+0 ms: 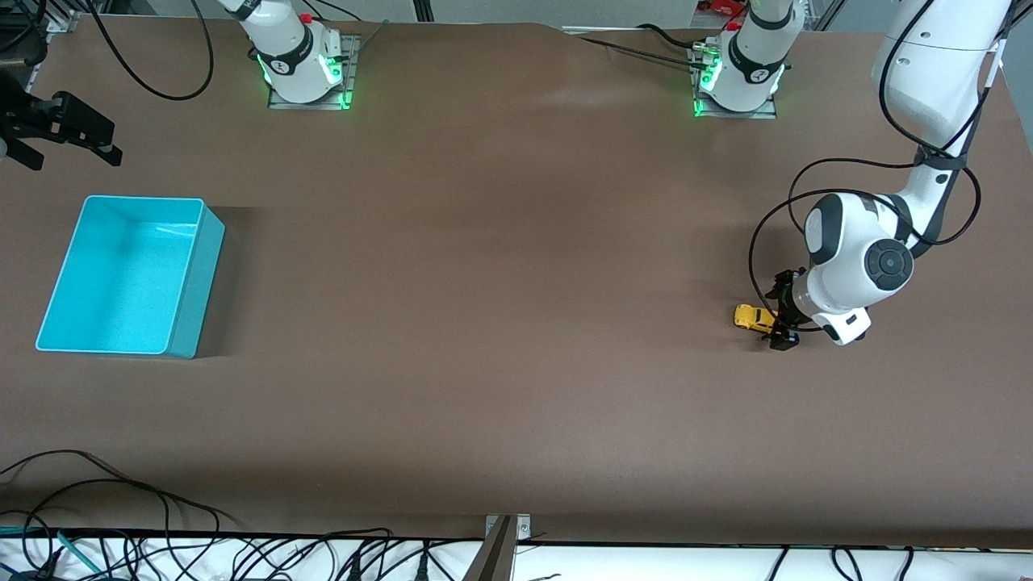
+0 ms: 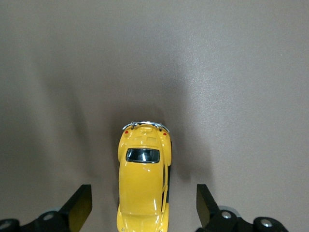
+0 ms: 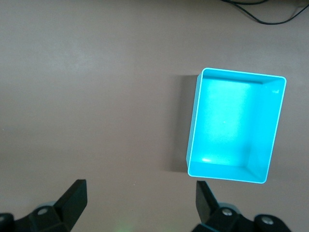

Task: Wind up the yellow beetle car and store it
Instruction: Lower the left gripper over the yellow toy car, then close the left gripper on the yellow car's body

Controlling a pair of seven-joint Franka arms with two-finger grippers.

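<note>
I see the yellow beetle car [image 1: 754,317] on the desk [image 1: 500,323] toward the left arm's end, lengthwise along the desk, its chrome-bumpered end toward the turquoise bin [image 1: 129,276]. My left gripper [image 2: 144,208] straddles it with fingers apart, not touching. My right gripper [image 3: 140,203] waits spread over bare desk near the bin.

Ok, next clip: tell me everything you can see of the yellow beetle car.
The yellow beetle car is a tiny glossy toy with a rounded body, a dark window, a chrome bumper with small red lights, and black wheels barely showing. It sits upright on the brown table toward the left arm's end, away from the turquoise bin. The open left gripper straddles it, fingers clear of both sides; nothing but the table touches it.
</note>
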